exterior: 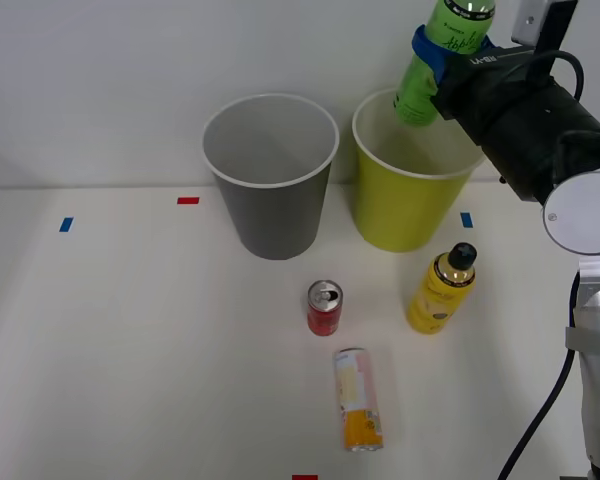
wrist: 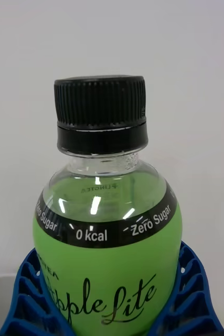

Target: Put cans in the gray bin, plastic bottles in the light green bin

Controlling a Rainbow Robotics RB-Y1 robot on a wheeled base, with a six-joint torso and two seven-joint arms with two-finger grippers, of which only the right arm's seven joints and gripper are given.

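Right tool (exterior: 450,45) clamps the green bottle (exterior: 435,60) w/ blue ribbed fingers (wrist: 25,294) round its body, held above the light green bin (exterior: 405,215), apparently lined up for a drop. Still on the tabletop (exterior: 130,350): yellow bottle (exterior: 442,290) just in front of that bin, red can (exterior: 325,308) upright, cream-and-orange can (exterior: 357,400) on its side. Gray bin (exterior: 272,190) stands alongside.
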